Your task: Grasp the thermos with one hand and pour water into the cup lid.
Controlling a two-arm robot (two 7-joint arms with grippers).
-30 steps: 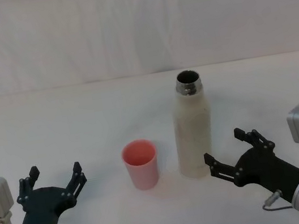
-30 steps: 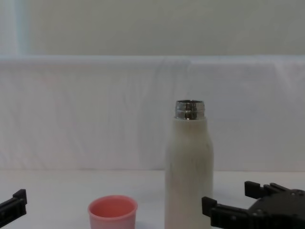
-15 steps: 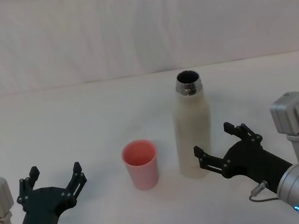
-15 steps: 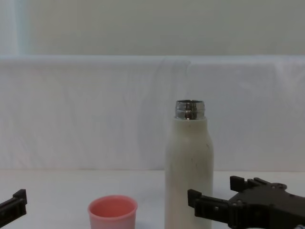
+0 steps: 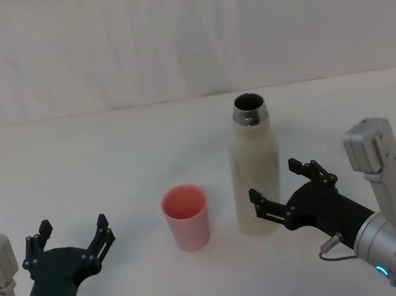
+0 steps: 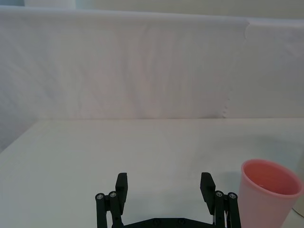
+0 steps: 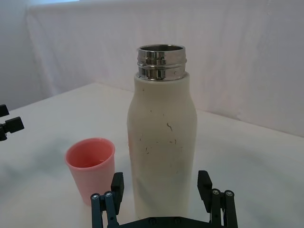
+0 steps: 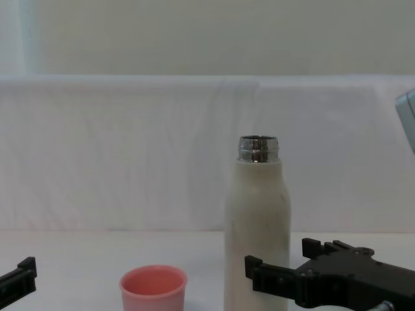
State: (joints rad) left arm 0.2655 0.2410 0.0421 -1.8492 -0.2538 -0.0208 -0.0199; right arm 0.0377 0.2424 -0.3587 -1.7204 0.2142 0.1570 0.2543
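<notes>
The right hand is spread open low at the thermos, one finger on each side of its base. The thermos stands upright on the tabletop, with the cup lid just beside it. The left hand rests open, well apart.

**Right gripper closes in on the thermos**

Over the last second the right gripper has slid leftward across the table toward the thermos. Earlier its fingertips stood just right of the bottle's base with a clear gap; now the spread fingers reach either side of the lower body (one on the near side, one on the far side), without visibly touching it. The right arm's grey wrist housing has followed, moving left and farther in, and its corner has come into the chest view's upper right edge.
</notes>
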